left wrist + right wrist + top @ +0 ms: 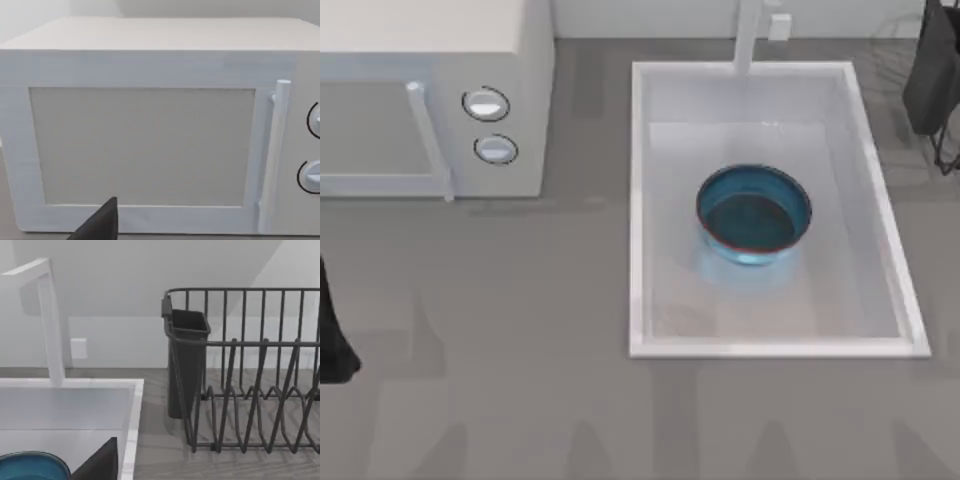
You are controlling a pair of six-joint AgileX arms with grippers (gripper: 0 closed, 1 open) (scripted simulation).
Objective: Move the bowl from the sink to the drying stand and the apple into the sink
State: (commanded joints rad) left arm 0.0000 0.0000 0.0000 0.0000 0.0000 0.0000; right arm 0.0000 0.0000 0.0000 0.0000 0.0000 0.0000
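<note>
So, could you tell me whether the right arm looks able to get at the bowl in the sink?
Probably yes: the bowl sits open-topped in the sink, nothing over it, with the right arm off to the right of the sink.

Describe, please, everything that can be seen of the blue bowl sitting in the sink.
The bowl is round and deep blue, with a thin reddish-brown rim and a glossy, darker inside that looks empty. It stands upright on the floor of the white sink, near the middle of the basin and clear of its walls, in line with the faucet post. Nothing but the sink floor touches it. The right wrist view catches part of its rim beside the sink's edge.
</note>
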